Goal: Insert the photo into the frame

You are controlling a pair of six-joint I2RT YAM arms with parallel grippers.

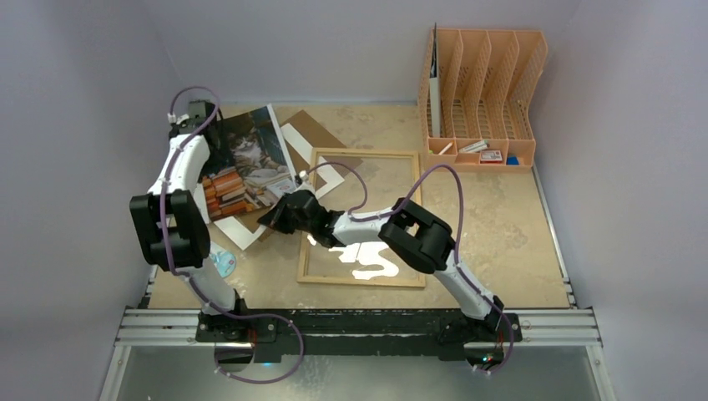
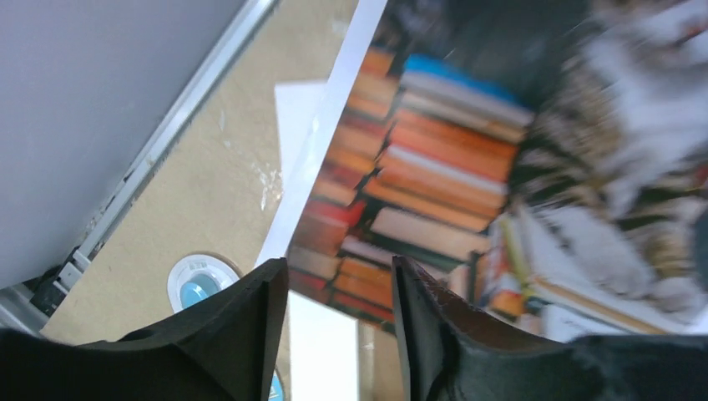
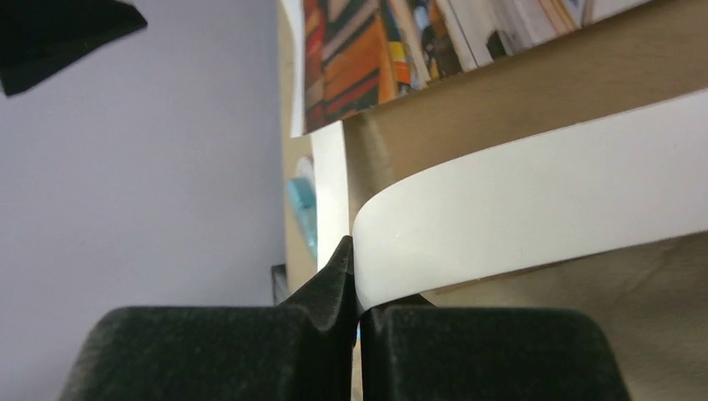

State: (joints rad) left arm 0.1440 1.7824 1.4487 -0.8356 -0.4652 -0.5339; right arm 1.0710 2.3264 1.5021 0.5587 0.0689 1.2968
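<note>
The right claw (image 1: 269,221) is pressing its fingers together on the near edge of the white mat (image 1: 242,234), just outside the frame's left rail. In the right wrist view the claw (image 3: 355,251) is pinching that mat (image 3: 534,209) where the white band is curling up into the fingertips.

The left claw (image 1: 199,121) is hanging over the far-left part of the bench (image 1: 493,225), above the photo's left edge. In its own camera the claw (image 2: 338,271) is standing spread, with the photo's (image 2: 442,167) near corner showing in the gap and touching neither finger.

The photo (image 1: 246,154) is lying tilted to the left of the frame (image 1: 384,154), outside it, overlapping the mat and a brown board (image 1: 317,138).

The frame is lying flat mid-bench, with bench showing through its opening. A broad stretch of bench is showing between its right rail and the side wall. An orange organiser (image 1: 484,83) is standing in the far-right corner. A round blue-and-white thing (image 1: 222,263) is sitting near the left arm's base.
</note>
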